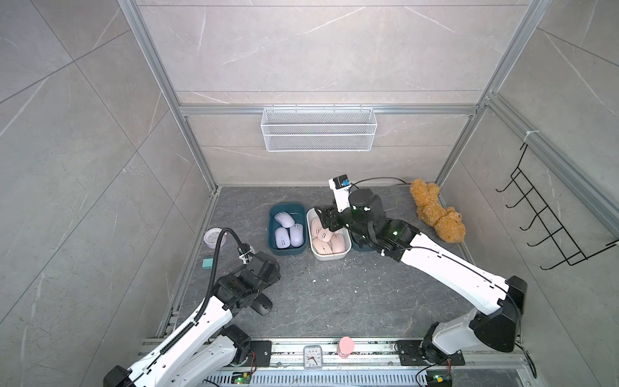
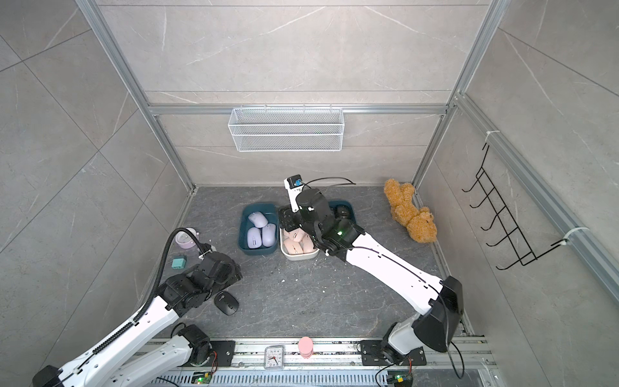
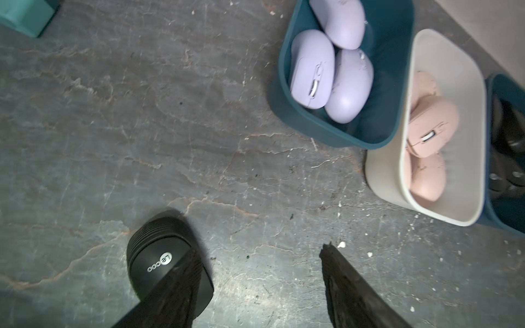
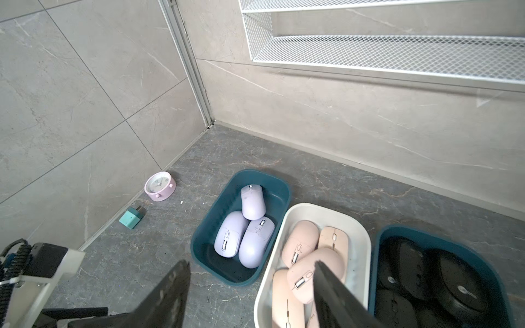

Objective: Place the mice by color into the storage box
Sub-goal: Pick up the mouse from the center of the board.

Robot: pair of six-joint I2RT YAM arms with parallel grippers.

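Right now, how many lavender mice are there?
3, all in the leftmost teal bin: one mouse at its far end, two mice side by side nearer the arms.

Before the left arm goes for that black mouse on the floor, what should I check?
1. Left gripper open: ok, jaws stand apart.
2. Black mouse centred between its jaws: not ok, it lies under one jaw, off to the side.
3. Mouse free of other things: ok, alone on the floor.
4. Right gripper empty: ok, open above the white bin of pink mice.
5. Way to the bin of black mice clear: not ok, the right arm covers most of it in both top views.
6. Room in that bin: cannot tell, only partly seen.
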